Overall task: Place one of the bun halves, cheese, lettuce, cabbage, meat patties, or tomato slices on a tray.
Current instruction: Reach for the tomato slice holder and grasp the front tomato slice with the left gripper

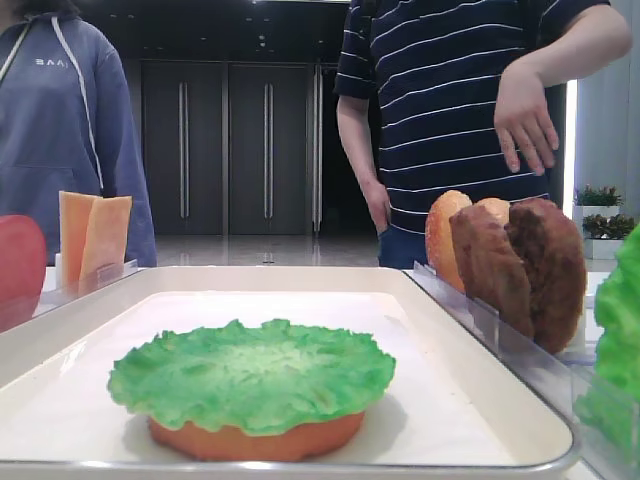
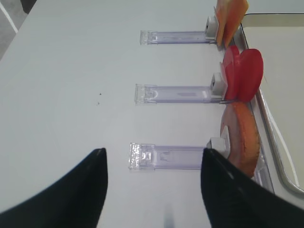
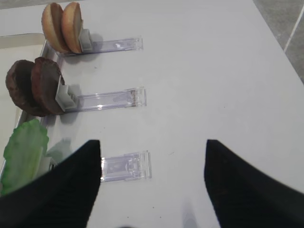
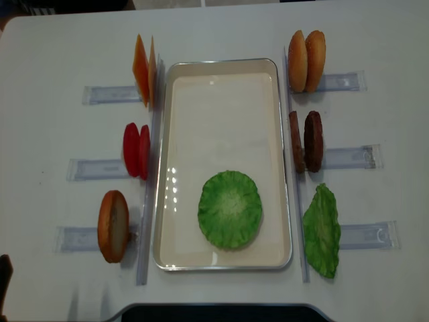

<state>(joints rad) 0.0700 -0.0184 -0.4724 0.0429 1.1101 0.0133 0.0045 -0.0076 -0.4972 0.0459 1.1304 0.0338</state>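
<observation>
White tray (image 4: 221,258) in the middle of the white surface (image 4: 214,33), long axis running away from the robot. Inside the tray, toward its near end: ruffled lettuce leaf (image 4: 230,208) lying flat on an orange-tan bun half (image 1: 255,440), the bun's edge showing under the leaf in the low exterior view.

Left of the tray, in clear holders (image 2: 173,92) set on edge: cheese slices (image 4: 144,70) by the far corner, two tomato slices (image 4: 136,150) beside the middle of the long rim, one bun half (image 4: 112,225) near the near corner.

Right of the tray, far to near: pair of bun halves (image 4: 306,60), two dark meat patties (image 4: 305,141), second green leaf (image 4: 322,231) leaning against its holder.

Left gripper (image 2: 152,190) over bare surface well left of the tray, jaws spread wide, nothing between them, just short of the nearest holder. Right gripper (image 3: 152,185) mirrored on the tray's right side, jaws likewise parted and empty, the green leaf just off its left finger.

Behind the tray's far end: two standing people, one in a blue hoodie (image 1: 60,120), one in a striped shirt (image 1: 450,100).
</observation>
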